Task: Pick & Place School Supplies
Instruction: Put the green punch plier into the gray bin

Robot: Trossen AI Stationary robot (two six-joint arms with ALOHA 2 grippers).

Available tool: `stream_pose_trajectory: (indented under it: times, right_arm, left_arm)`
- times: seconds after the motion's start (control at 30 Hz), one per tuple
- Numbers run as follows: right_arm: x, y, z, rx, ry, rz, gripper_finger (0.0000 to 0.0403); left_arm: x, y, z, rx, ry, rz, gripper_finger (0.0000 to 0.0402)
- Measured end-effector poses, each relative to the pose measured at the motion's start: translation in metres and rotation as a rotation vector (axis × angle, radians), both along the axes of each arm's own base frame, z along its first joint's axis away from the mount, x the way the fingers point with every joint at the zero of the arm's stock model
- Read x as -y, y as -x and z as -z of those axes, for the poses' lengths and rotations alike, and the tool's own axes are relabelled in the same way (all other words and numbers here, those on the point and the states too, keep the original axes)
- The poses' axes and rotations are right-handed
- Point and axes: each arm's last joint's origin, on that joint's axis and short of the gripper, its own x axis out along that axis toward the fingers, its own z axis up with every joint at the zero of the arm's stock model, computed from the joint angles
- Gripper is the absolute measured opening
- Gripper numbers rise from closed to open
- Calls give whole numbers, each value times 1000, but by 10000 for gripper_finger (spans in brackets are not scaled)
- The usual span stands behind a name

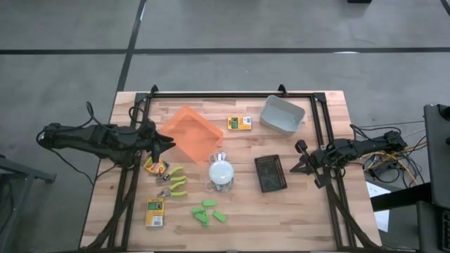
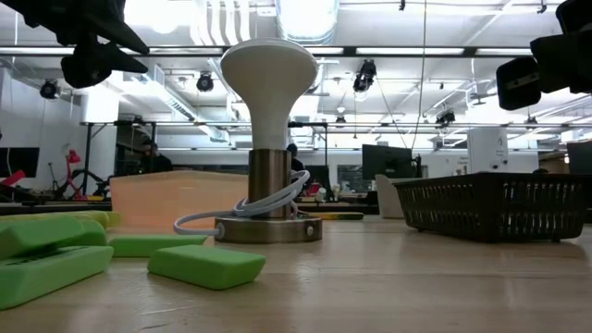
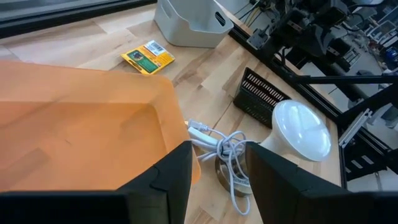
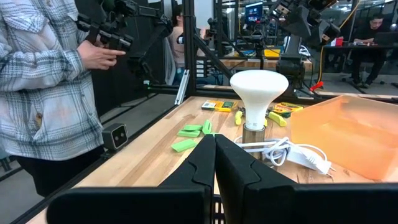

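The school supplies lie spread on the wooden table: a yellow-and-green box (image 1: 239, 123) at the far middle, a second box (image 1: 155, 212) at the near left, a third (image 1: 155, 166) beside the tools with yellow-green handles (image 1: 172, 181), and bright green chunks (image 1: 209, 212) near the front. My left gripper (image 1: 165, 143) hangs open above the table at the left edge of the orange tray (image 1: 192, 133); its fingers (image 3: 168, 180) have nothing between them. My right gripper (image 1: 299, 165) is shut and empty, level, just right of the black tray (image 1: 270, 173).
A white domed lamp (image 1: 221, 172) with a coiled white cable (image 3: 217, 146) stands mid-table between the orange and black trays. A grey bin (image 1: 282, 114) sits at the far right. A person in a plaid shirt (image 4: 43, 81) stands beside the table, holding a device.
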Motion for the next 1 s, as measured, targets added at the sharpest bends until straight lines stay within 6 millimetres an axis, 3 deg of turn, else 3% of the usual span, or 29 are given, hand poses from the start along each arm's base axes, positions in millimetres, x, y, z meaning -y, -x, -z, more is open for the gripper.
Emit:
stream_pose_trajectory:
  times: [0.4,1.0]
  right_arm:
    - [0,0,0,0,0,0,8]
    - [0,0,0,0,0,0,8]
  left_arm:
    - [-1,-1,-2,7,-58,5,184]
    - [1,-4,-8,67,-88,75,183]
